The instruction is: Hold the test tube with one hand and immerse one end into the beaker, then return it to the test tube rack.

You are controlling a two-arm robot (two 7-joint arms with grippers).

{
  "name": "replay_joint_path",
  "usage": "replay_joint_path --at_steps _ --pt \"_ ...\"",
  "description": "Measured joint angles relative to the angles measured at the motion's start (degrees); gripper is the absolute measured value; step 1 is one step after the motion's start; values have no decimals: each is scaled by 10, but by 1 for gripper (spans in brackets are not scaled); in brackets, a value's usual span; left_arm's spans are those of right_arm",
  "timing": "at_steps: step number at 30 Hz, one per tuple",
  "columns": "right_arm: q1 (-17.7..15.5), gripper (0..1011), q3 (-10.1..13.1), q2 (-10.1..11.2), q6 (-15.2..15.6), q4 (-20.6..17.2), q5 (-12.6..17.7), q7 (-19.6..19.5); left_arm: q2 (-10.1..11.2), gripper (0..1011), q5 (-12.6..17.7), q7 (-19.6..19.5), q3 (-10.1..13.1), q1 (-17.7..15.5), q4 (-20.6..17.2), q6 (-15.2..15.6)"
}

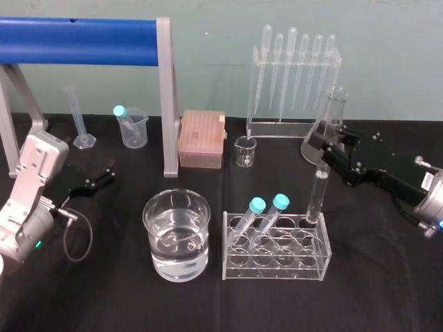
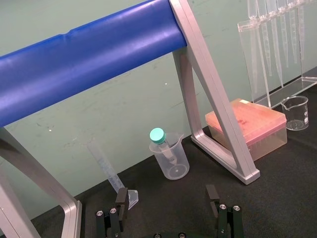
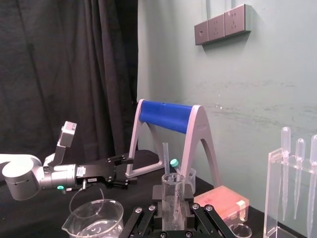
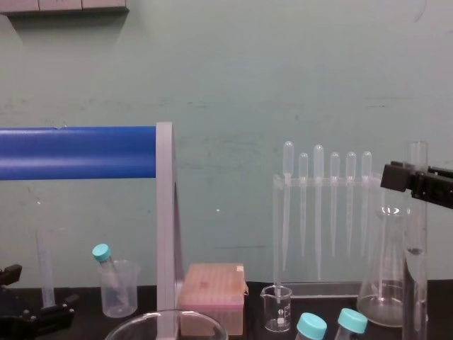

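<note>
Pincer on the right [image 1: 324, 156] is gripping a slim clear glass test tube [image 1: 316, 197] above the clear rack's [image 1: 274, 271] corner; left pincer [image 1: 104, 173] is sitting open.

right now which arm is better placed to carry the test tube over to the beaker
Right. The right claw grips the test tube above the rack; the left claw sits open on the other side of the beaker.

Left gripper [image 2: 166, 194] over black tabletop [image 2: 277, 188], fingers apart.
Far side: plastic cup [image 2: 173, 162] holding teal-capped tube [image 2: 158, 137], graduated cylinder [image 2: 106, 166] beside it, grey frame [image 2: 218, 111] with blue bar [image 2: 84, 59], pink tip box [image 2: 252, 124], small beaker [image 2: 296, 111], pipettes [image 2: 275, 44].
</note>
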Motion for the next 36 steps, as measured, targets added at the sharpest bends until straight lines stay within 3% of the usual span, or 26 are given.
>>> replay_joint_path --at_steps 36 --pt "32 243 -37 -18 17 63 -16 15 0 1000 0 0 0 0 0 0"
